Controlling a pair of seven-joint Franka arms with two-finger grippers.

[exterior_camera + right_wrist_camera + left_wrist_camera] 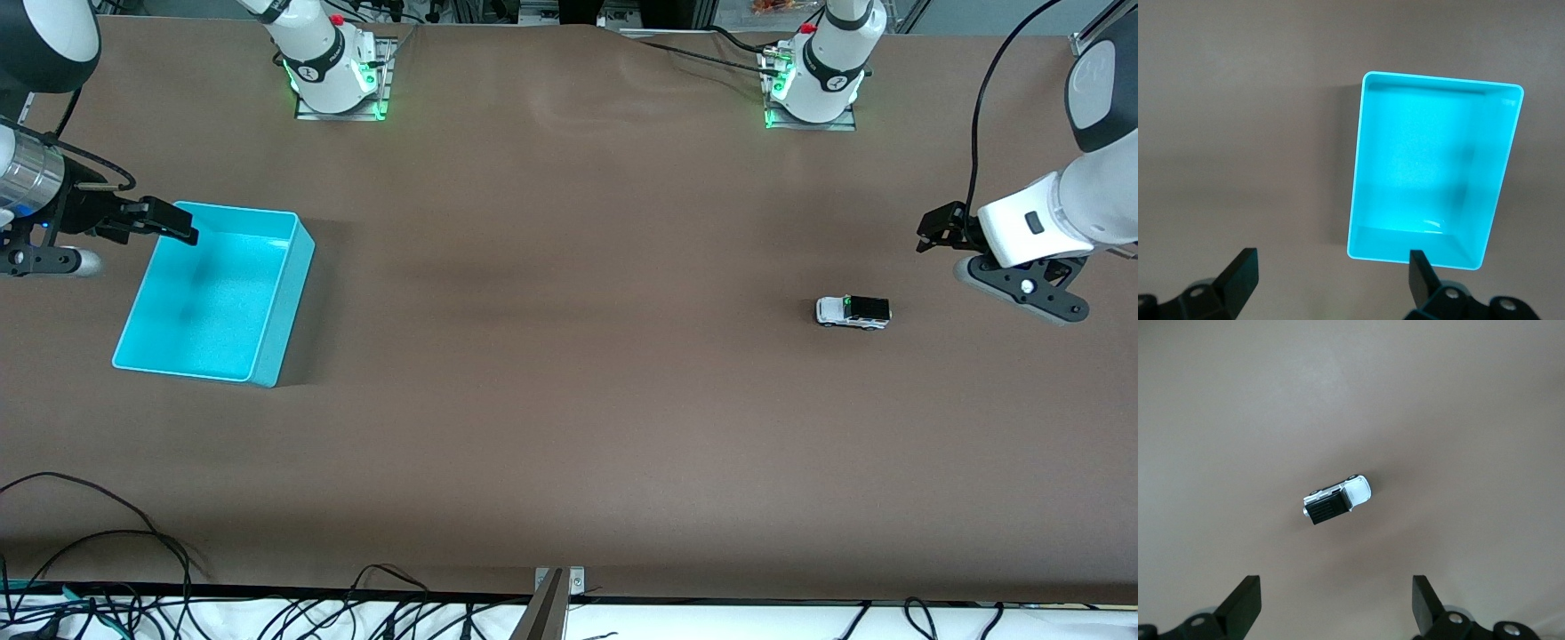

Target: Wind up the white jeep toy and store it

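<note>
The white jeep toy [853,311], a tiny white car with a black rear and a green spot, stands on the brown table toward the left arm's end. It also shows in the left wrist view [1338,500]. My left gripper [933,233] is open and empty, up in the air beside the toy toward the table's end; its open fingers frame bare table in the left wrist view [1336,600]. The turquoise bin [286,302] stands empty toward the right arm's end. My right gripper [173,222] is open and empty over the bin's outer rim. The right wrist view shows the gripper [1331,267] and the bin [1411,243].
The two arm bases [333,80] [813,89] stand along the table edge farthest from the front camera. Loose black cables [107,551] and a metal bracket [558,587] lie at the edge nearest it. Brown table stretches between bin and toy.
</note>
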